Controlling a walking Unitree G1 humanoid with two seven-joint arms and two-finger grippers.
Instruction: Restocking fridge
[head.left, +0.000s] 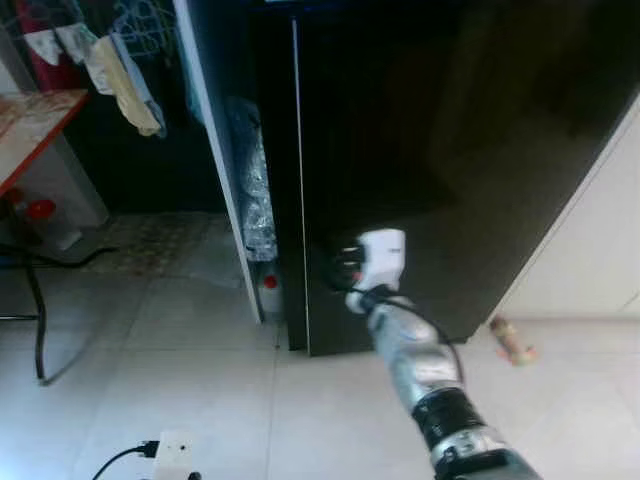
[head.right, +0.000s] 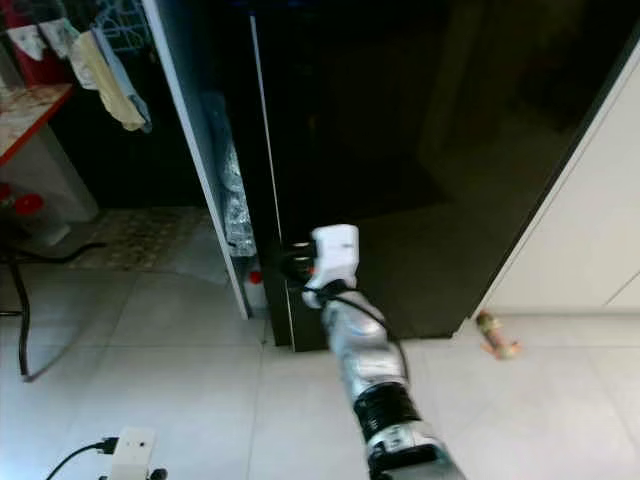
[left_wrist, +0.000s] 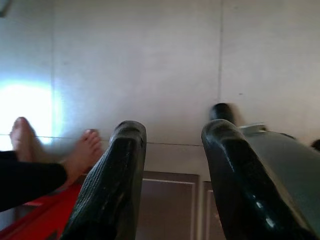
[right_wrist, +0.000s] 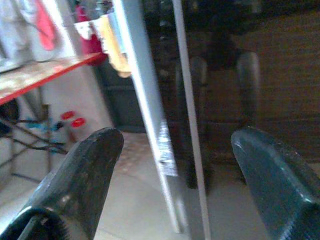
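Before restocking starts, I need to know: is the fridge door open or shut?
Shut: the black fridge door sits flush, no interior showing; right claw at its edge.

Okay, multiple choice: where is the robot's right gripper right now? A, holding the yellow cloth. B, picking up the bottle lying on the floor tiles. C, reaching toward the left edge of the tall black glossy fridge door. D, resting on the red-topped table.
C: the right gripper, fingers spread apart, is held out at the left edge of the tall black glossy fridge door, far from the table, the bottle and the cloth.
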